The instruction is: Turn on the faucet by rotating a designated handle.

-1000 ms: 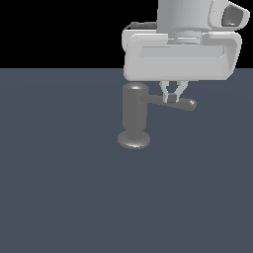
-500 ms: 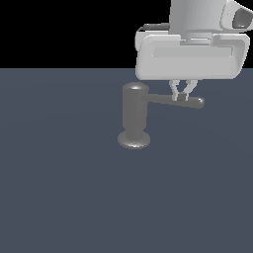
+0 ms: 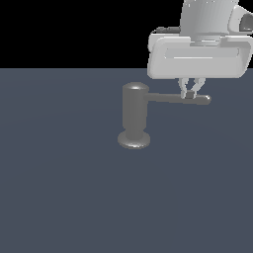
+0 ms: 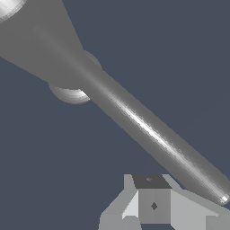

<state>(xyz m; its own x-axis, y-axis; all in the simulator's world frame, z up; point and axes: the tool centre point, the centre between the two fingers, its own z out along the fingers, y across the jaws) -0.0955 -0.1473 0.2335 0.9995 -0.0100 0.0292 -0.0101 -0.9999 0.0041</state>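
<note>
Gripper (image 3: 190, 94) nearly closed at handle (image 3: 173, 98) end, grasp unclear; faucet (image 3: 134, 116) upright.

Flat, matte slate-blue tabletop surface (image 3: 64, 188) spreading across the lower scene; plain black backdrop (image 3: 69, 32) filling the band above it.

A plain, dark slate-blue surface (image 3: 64, 188) filled the lower part of the exterior view, ending at a straight far edge against black. The faucet (image 3: 134, 116) stood upright on it by its flared round base, somewhat nearer the far edge than the near one.
</note>
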